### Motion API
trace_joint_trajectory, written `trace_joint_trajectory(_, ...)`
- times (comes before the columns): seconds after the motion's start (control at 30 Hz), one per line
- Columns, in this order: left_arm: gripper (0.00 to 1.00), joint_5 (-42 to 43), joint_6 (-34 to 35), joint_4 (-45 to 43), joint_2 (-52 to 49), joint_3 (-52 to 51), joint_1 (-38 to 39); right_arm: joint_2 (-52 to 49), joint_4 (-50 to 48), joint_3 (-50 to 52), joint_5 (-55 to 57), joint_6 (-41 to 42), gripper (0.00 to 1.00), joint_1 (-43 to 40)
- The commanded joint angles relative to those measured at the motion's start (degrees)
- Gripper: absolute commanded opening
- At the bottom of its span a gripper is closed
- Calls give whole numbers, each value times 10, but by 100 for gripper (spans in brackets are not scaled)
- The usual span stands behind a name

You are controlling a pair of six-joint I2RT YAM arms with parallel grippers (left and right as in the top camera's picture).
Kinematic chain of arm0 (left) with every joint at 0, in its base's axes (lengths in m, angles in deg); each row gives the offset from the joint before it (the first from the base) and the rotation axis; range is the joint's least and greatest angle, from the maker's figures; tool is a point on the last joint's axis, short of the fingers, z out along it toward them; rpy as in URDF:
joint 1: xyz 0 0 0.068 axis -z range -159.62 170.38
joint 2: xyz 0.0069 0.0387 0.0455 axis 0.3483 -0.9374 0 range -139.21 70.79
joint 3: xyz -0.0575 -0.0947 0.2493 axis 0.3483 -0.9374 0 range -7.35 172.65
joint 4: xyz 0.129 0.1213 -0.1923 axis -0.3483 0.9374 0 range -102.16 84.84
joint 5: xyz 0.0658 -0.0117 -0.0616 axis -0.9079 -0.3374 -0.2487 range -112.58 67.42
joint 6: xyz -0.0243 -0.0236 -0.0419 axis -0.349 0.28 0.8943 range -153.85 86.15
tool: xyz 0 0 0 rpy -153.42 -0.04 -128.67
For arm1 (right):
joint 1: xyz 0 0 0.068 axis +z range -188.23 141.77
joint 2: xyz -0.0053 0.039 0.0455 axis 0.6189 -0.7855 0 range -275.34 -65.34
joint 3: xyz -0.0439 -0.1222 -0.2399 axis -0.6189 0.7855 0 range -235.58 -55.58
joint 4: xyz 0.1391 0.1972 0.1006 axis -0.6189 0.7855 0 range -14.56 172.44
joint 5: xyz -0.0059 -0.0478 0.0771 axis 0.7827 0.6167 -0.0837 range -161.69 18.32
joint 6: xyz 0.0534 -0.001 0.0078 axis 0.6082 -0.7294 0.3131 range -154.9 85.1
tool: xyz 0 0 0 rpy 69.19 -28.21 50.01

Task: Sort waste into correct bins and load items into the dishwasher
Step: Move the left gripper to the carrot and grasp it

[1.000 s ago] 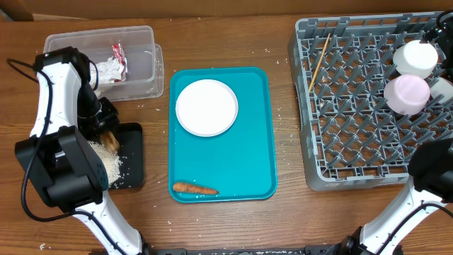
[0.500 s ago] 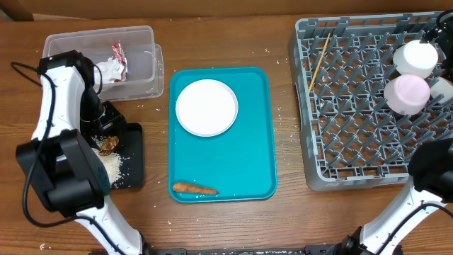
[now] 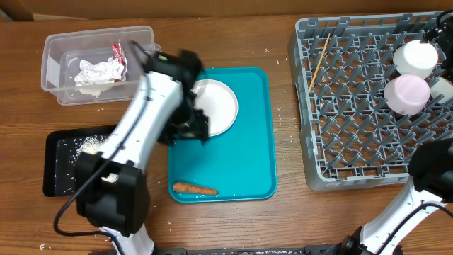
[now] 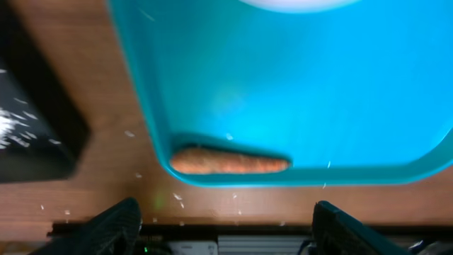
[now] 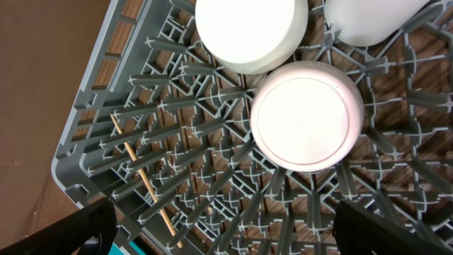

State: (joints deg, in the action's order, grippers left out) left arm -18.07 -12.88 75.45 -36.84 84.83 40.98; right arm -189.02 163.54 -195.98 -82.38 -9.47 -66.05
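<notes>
Overhead, found the left arm (image 3: 141, 127) stretched diagonally from its near-left base, over the tabletop (image 3: 283, 227), to the left rim of the teal tray (image 3: 248, 156), wrist pointing down beside the white plate (image 3: 221, 106). Saw the left end effector (image 4: 230, 227) released in the left wrist view, fingers (image 4: 117, 223) spread wide with nothing between, above the carrot stick (image 4: 230, 162) lying along the tray's near edge. Noted napkin (image 3: 95, 73) and wrapper (image 3: 117, 55) in the clear tub (image 3: 53, 67), rice (image 3: 88, 145) on the black tray (image 3: 56, 177). Found the right end effector (image 5: 237, 227) likewise released, poised above the grey rack (image 3: 354, 142) at far right, well to the right of the wooden stick (image 5: 141, 180) and over two upturned white vessels (image 5: 308, 117). Made out the right arm (image 3: 432, 170) rising from the near-right edge toward that corner.
</notes>
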Motion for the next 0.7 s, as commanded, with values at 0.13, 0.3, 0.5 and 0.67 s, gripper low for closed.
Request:
trace_joint_trajectory(0.13,80,6,50,-11,0,-99,57,9,-2,-6,-3,0,100,-2)
trace_joint_trajectory(0.3,79,16,78,-40,0,-164,55,9,-2,-6,-3,0,100,-2)
trace_joint_trajectory(0.5,80,34,144,-68,0,-209,54,9,-2,-6,-3,0,100,-2)
trace_joint_trajectory(0.67,82,72,146,-106,0,-239,52,9,-2,-6,-3,0,100,-2)
